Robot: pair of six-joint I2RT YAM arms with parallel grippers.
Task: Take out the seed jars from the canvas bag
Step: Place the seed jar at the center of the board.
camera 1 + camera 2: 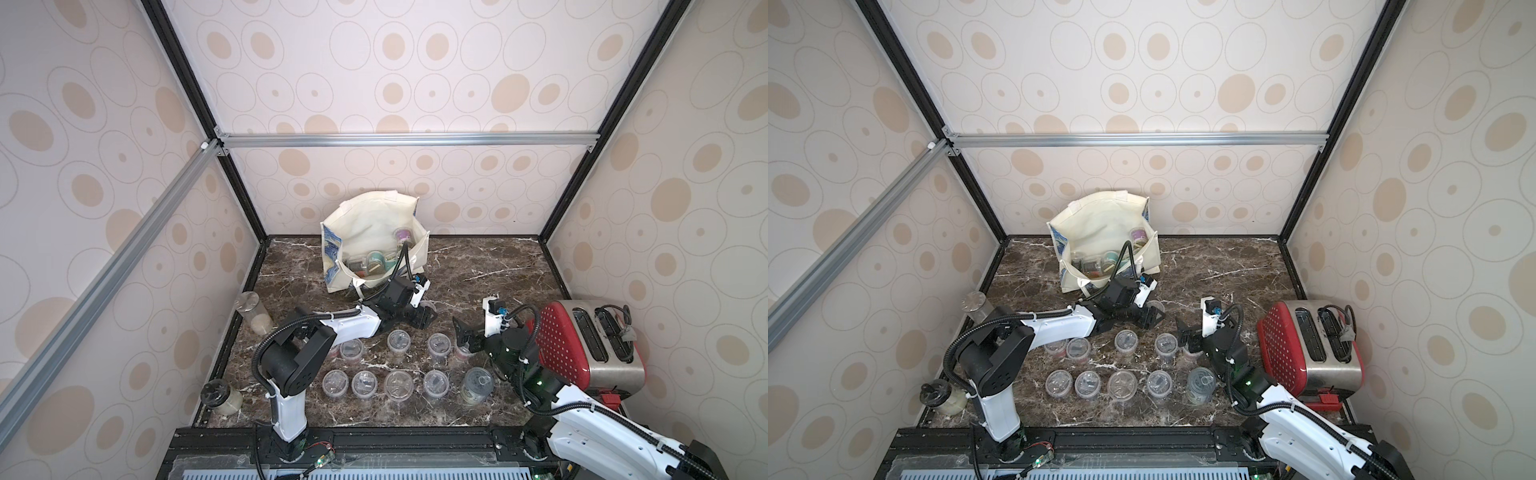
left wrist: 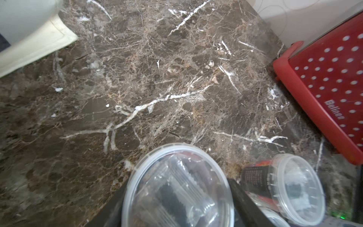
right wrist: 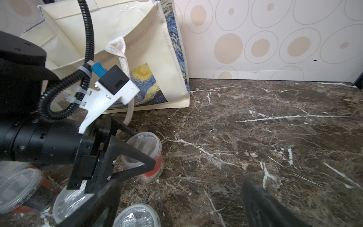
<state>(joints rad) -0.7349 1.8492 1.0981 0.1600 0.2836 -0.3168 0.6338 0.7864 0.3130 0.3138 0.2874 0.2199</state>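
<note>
in both top views the bag (image 1: 374, 232) stands open at the back of the table (image 1: 498, 266), against the wall. a purple jar (image 1: 402, 237) and a teal jar (image 1: 376, 261) show among those inside it. my left gripper (image 1: 432, 312) sits just in front of the bag, clamped on a red jar (image 1: 1157, 306). more jars (image 1: 399, 384) stand in 2 rows nearer my bases. my right gripper (image 1: 463, 336) hangs over the right end of the back row, jaws spread and holding nothing. a toaster (image 1: 582, 345) stands further right.

in the left wrist view the red jar (image 2: 176, 186) fills the space between my 2 fingers (image 2: 241, 196), its clear lid toward the camera. another jar (image 2: 284, 186) stands just beside it, with the toaster (image 2: 324, 88) near.

in the right wrist view my left fingers (image 3: 133, 151) press both sides of the red jar (image 3: 155, 165), which tilts a little just in front of the bag's (image 3: 149, 49) starry print. its base is on or just above the table, i cannot tell which. my right fingers (image 3: 265, 208) stand wide apart, released.
</note>
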